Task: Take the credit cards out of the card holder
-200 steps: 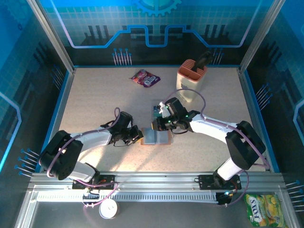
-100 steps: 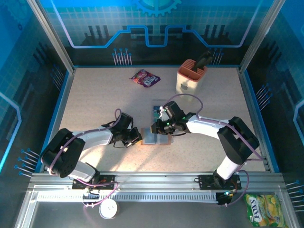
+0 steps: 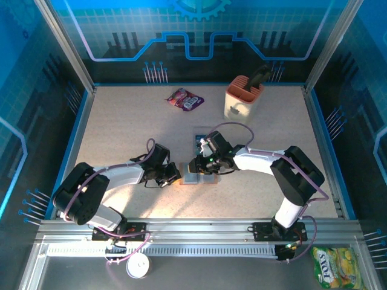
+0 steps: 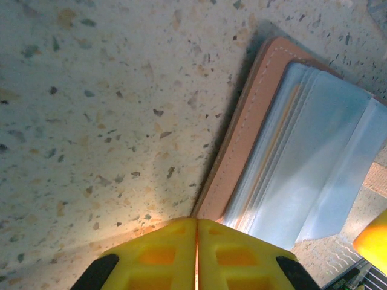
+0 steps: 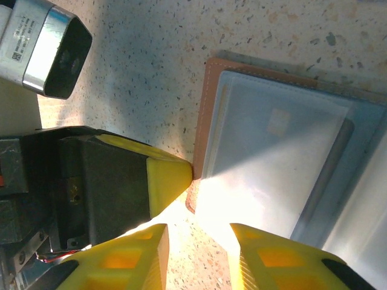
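Left pincer (image 4: 196, 220) closed, tips touching one tan leather bifold card holder (image 4: 290, 163); right pincer (image 5: 198, 229) parted over its edge; one teal rectangular card (image 3: 197, 138) beyond it.

The left arm (image 3: 115, 178) lies low and stretched out, reaching in from the left of the card holder (image 3: 199, 179). The left gripper (image 4: 196, 241) has its yellow fingers pressed flat together, tips at the holder's left edge. The right arm (image 3: 266, 160) is bent sharply at the elbow and comes in from the holder's right. The right gripper (image 5: 198, 235) hangs over the same edge, jaws parted with a bare gap between them, close beside the left gripper's tip.
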Controlling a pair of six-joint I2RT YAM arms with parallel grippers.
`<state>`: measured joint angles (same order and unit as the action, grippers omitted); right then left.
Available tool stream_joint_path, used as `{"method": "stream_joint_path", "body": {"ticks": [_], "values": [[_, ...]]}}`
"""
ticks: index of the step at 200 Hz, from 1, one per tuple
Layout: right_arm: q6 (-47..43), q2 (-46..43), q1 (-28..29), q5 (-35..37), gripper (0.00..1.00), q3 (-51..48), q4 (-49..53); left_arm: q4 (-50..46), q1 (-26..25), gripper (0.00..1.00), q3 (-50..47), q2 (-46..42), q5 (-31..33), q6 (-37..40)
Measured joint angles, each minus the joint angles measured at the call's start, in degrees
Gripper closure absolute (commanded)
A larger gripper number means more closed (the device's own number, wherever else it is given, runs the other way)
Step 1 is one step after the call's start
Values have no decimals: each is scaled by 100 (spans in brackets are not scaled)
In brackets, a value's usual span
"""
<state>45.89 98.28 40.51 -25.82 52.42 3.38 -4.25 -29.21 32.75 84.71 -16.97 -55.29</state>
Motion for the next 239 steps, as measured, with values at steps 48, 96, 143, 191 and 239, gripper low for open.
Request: {"method": "stream_joint_path", "body": {"ticks": [48, 96, 143, 191, 239], "values": [[-2, 11, 0, -31, 66, 107, 24, -9, -7, 90, 66, -13, 2, 2], [-20, 11, 0, -35, 65, 203, 101, -15, -9, 90, 85, -59, -2, 0], [-70, 96, 0, -33, 63, 282, 302, 44, -11, 90, 85, -87, -245, 68], [-68, 129, 0, -37, 62, 280, 323, 46, -9, 89, 85, 9, -334, 144], [-68, 229, 0, -39, 60, 280, 323, -68, -11, 89, 188, 225, -374, 175]]}}
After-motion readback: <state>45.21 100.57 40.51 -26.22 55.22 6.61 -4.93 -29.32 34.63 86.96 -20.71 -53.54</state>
